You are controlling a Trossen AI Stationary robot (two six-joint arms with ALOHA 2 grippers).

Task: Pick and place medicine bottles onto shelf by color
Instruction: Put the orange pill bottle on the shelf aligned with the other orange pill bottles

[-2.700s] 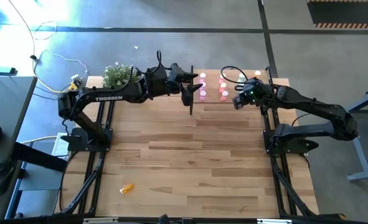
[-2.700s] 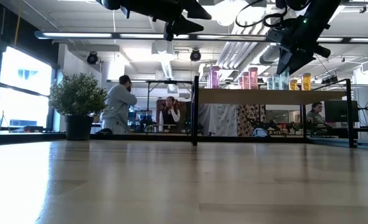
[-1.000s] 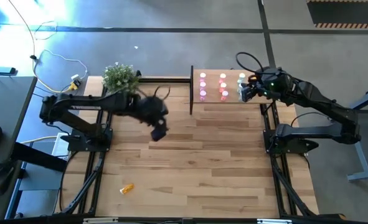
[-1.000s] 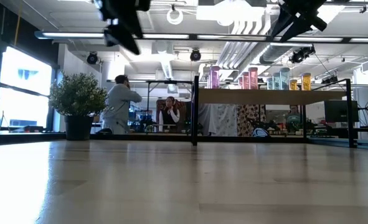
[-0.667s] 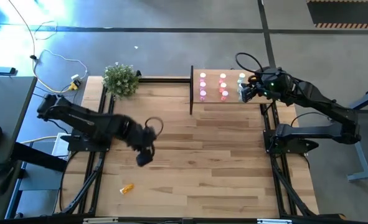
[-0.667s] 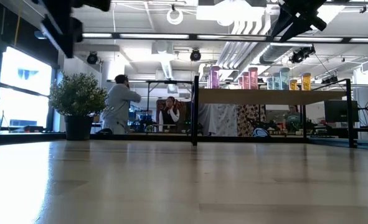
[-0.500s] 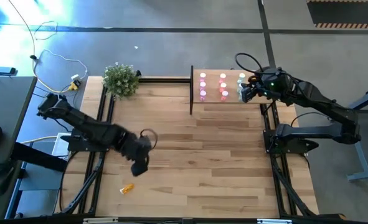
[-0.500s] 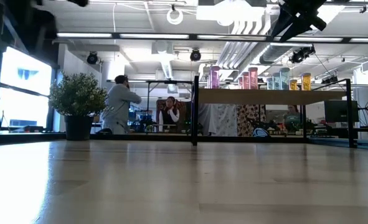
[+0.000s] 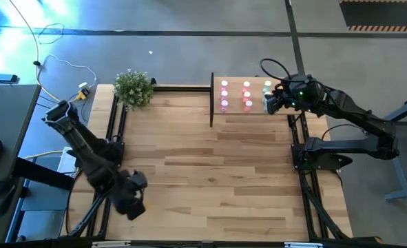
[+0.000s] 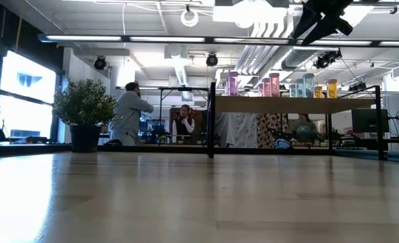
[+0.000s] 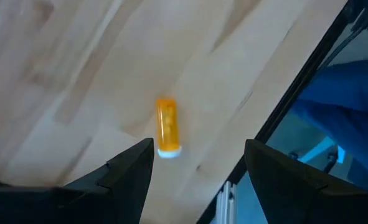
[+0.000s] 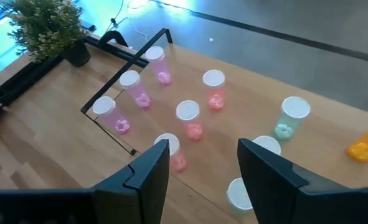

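An orange bottle with a white cap (image 11: 167, 127) lies on its side on the plank tabletop, near the table's left edge. My left gripper (image 11: 199, 180) hovers above it, open and empty; in the high view the gripper (image 9: 131, 201) hides the bottle. Pink (image 9: 224, 94), red-pink (image 9: 246, 95) and pale green (image 9: 266, 86) bottles stand upright on the light-wood shelf (image 9: 235, 110); an orange one (image 12: 365, 147) stands further along. My right gripper (image 12: 202, 177) hangs open and empty above the shelf's right end (image 9: 272, 105).
A potted plant (image 9: 133, 87) stands at the far left corner. The shelf's dark open frame (image 9: 211, 100) marks its left end. Black frame rails (image 9: 113, 138) run along the table's left and right sides. People show in the room behind (image 10: 128, 111).
My left gripper has swung from beside the shelf across the table toward the near left corner and gone down over the lying orange bottle. The bottle has stayed where it was.
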